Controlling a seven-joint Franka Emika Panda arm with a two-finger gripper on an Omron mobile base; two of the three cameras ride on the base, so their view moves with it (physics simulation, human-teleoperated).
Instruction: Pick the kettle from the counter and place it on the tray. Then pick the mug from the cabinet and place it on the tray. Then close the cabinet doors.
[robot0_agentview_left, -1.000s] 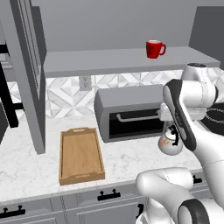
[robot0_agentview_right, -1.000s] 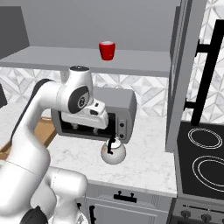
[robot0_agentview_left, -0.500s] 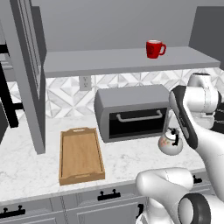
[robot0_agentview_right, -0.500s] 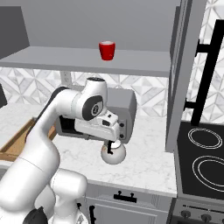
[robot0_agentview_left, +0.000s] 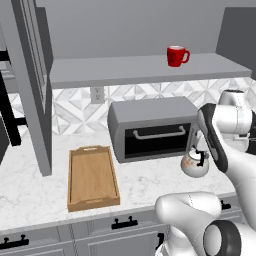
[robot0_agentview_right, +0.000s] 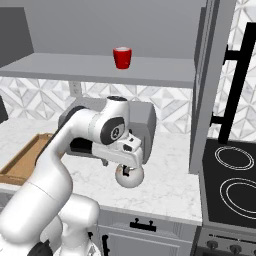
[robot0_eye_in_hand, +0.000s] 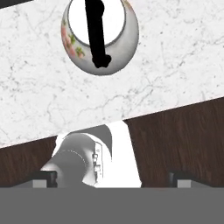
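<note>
The kettle (robot0_agentview_left: 195, 163) sat on the counter (robot0_agentview_left: 30, 190) in front of the toaster oven (robot0_agentview_left: 150, 129), at abt 4 o'clock from it. The gripper (robot0_agentview_right: 128, 161) hovered just above the kettle w/ jaws spread wide, holding nothing. In the hand view the kettle (robot0_eye_in_hand: 99, 34) lay at 12 o'clock. The tray (robot0_agentview_left: 92, 177) sat well apart at 9 o'clock; the mug (robot0_agentview_left: 176, 55) stood on the cabinet (robot0_agentview_left: 140, 70) shelf at 12.
</note>
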